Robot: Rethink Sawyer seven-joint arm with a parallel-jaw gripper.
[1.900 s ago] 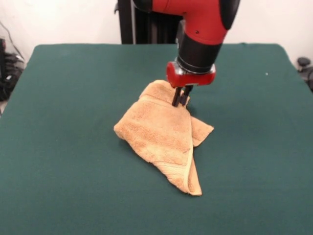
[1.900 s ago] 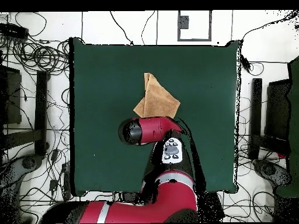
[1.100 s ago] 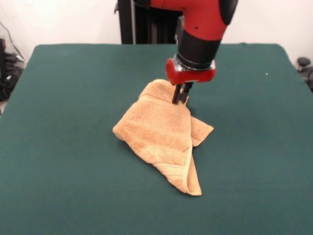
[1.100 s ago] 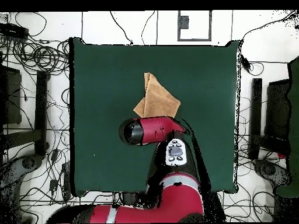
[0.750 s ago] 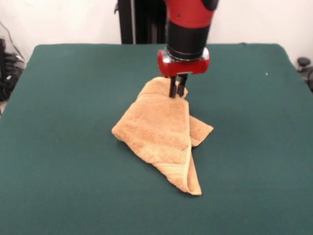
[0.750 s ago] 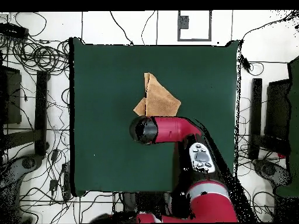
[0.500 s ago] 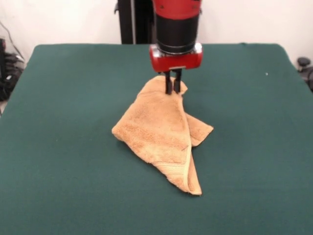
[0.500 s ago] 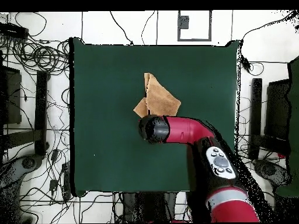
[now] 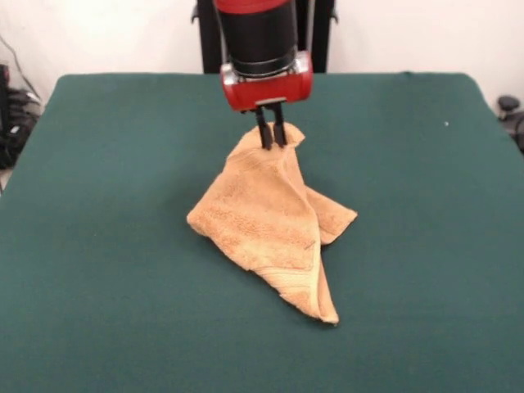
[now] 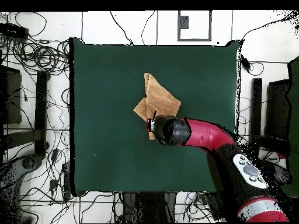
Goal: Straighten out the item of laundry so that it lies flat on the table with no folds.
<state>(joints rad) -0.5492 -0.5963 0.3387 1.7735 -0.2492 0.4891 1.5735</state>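
The golden tan towel [image 9: 270,217] lies folded and bunched near the middle of the green table [image 9: 106,246]. One corner is pulled up into a peak at the far side; a long folded point reaches toward the camera. My gripper [image 9: 271,137] is shut on that raised corner and holds it above the table. In the overhead view the towel [image 10: 160,99] lies just above the arm's red and black end, with the gripper [image 10: 151,125] at its lower edge.
Green cloth lies open on all sides of the towel. The red arm [image 10: 210,135] reaches in from the lower right in the overhead view. Cables and stands [image 10: 35,58] lie on the floor around the table.
The gripper has moved left and toward the robot's side in the front view and risen, drawing the towel's far corner up into a peak. The arm has swung round to the overhead view's right.
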